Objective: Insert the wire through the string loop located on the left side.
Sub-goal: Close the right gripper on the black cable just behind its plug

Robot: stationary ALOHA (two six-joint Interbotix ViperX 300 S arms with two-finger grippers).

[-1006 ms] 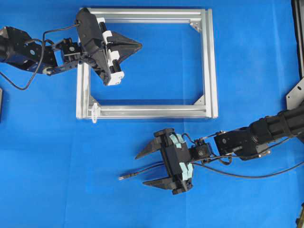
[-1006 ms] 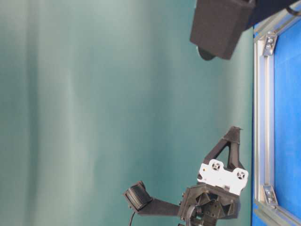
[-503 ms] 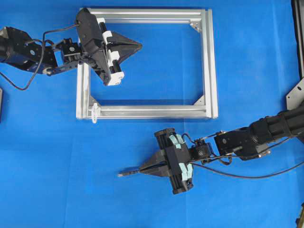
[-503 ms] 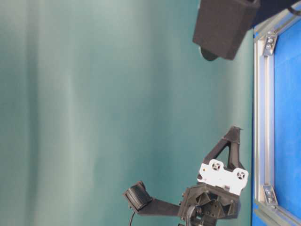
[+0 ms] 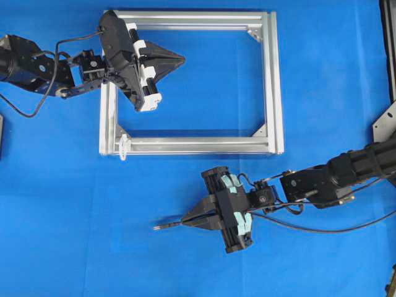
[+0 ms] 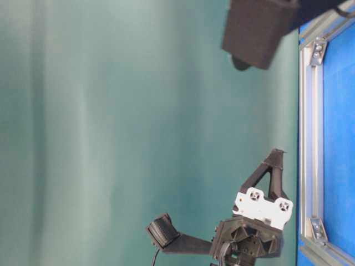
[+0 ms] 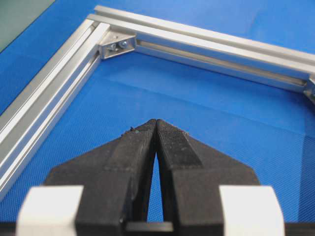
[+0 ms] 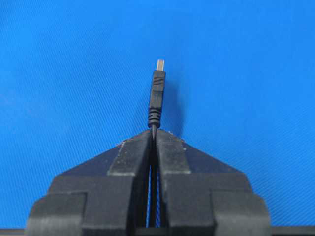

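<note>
The wire lies on the blue table mat, its plug tip pointing left. My right gripper is shut on the wire just behind the plug. In the right wrist view the plug sticks straight out past the closed fingertips. The string loop shows as a small whitish piece at the lower left corner of the silver frame. My left gripper hovers inside the frame's upper left part, shut with nothing in it.
The aluminium frame has triangular corner brackets. The table-level view shows the frame's edge and the left gripper in front of a green backdrop. A metal bracket sits at the right edge.
My right gripper went from wide open around the wire to shut on it behind the plug. The left arm has not moved.
</note>
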